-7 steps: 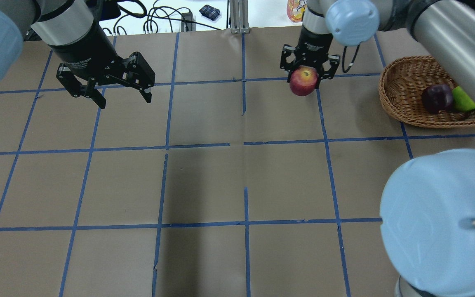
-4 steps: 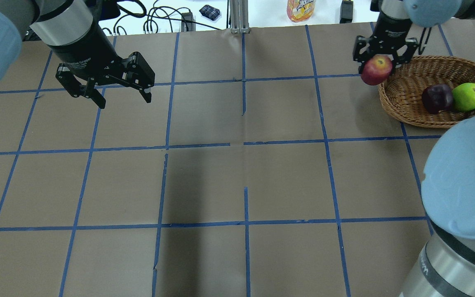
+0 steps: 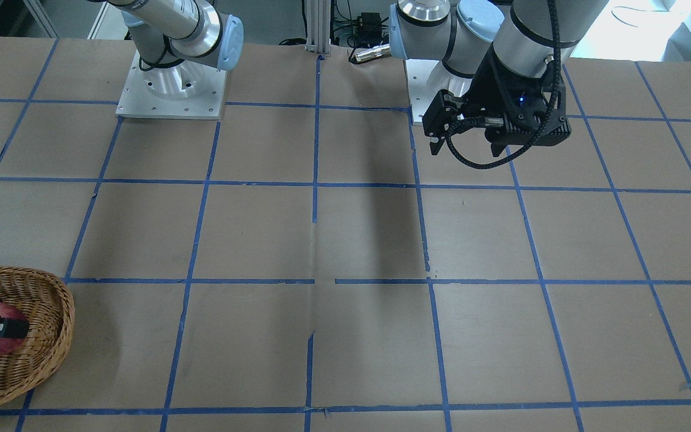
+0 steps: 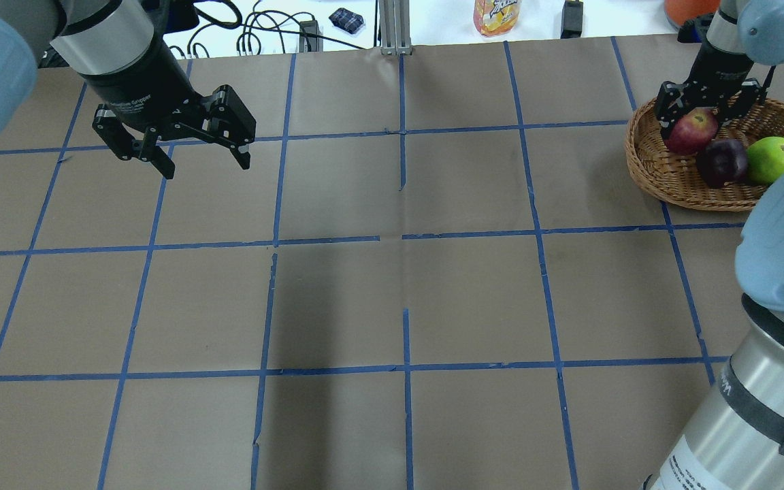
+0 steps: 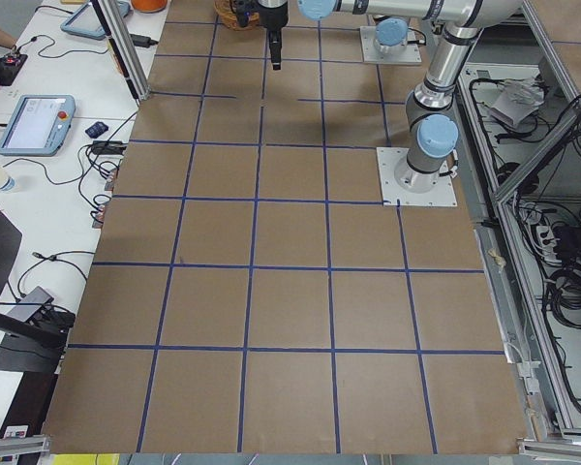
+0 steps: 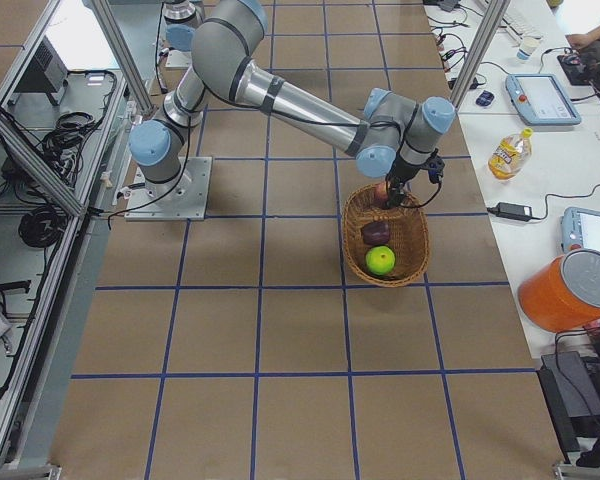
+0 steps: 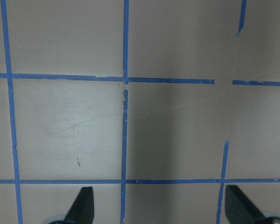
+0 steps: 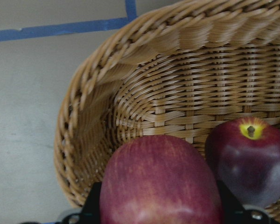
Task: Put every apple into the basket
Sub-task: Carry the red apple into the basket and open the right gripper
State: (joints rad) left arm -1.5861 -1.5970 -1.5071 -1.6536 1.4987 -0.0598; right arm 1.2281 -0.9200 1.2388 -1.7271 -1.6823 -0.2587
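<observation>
The wicker basket (image 4: 664, 173) sits at the table's far right; it also shows in the front view (image 3: 51, 336), the right side view (image 6: 412, 262) and the right wrist view (image 8: 144, 93). The maroon apple (image 4: 721, 162) and green apple (image 4: 772, 159) lie in it. My right gripper (image 4: 698, 117) is shut on the red apple (image 4: 691, 132) and holds it over the basket's left part, next to the maroon apple (image 8: 249, 161). The red apple (image 8: 161, 184) fills the right wrist view's foreground. My left gripper (image 4: 194, 158) is open and empty above the table's far left.
Blue tape lines grid the brown table (image 4: 405, 272). A drink bottle (image 4: 497, 15), cables and an orange container (image 6: 570, 290) stand beyond the far edge. The right arm's elbow (image 4: 783, 245) looms over the near right.
My right gripper carried the red apple rightward from the table's far middle to above the basket's inside. The left arm has not moved.
</observation>
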